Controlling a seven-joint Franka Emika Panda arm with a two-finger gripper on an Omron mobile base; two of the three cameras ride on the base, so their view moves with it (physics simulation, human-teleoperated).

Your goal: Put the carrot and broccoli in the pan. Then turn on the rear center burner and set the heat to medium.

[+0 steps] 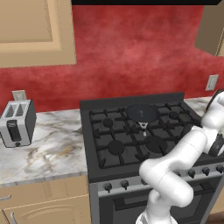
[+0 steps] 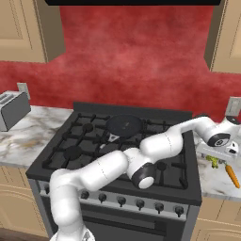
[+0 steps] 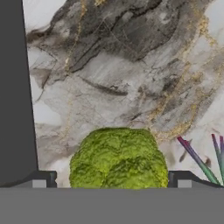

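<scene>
Spread wide over the broccoli [image 3: 118,158] on the counter [image 3: 131,78] right of the stove [image 2: 117,141], gripper [image 3: 112,179] fingertips flanking it for pinching; carrot [image 2: 232,175] alongside, pan [image 2: 124,125] waiting.

Marbled tabletop [image 1: 57,144] either side of the stove [image 1: 131,144], toaster [image 1: 16,122] on its left part, broccoli [image 3: 118,159] and carrot [image 2: 232,175] on its right part, pan [image 1: 142,113] on a rear burner [image 1: 142,119]
</scene>
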